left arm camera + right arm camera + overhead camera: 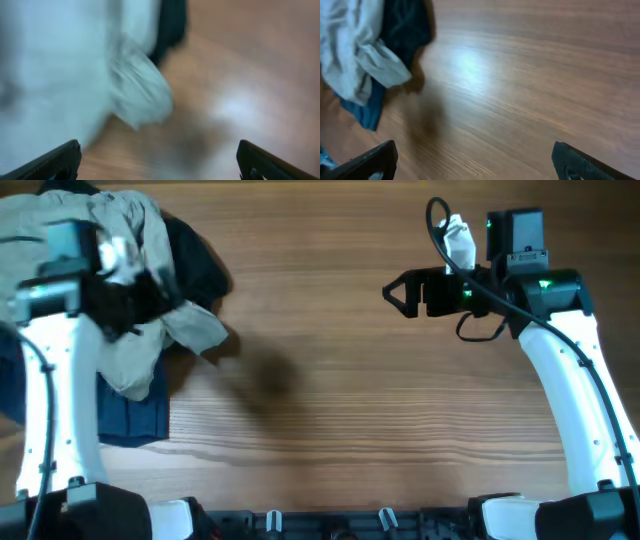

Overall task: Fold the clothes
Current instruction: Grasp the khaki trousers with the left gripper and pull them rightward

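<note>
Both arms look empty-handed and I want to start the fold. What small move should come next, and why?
Probably lower the left gripper onto the khaki garment and grip its loose corner. Its jaws stand open above the pile, and the garment lies crumpled over a black garment and a navy garment, so it needs pulling onto bare table first.

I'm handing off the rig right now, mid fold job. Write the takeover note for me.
Left end effector: open, empty, over the khaki garment.
Right end effector: open, empty, above bare table.
Khaki garment: crumpled at the left edge, partly over the black garment and navy garment.
Done: nothing folded. To do: pull it clear, flatten, fold.
</note>
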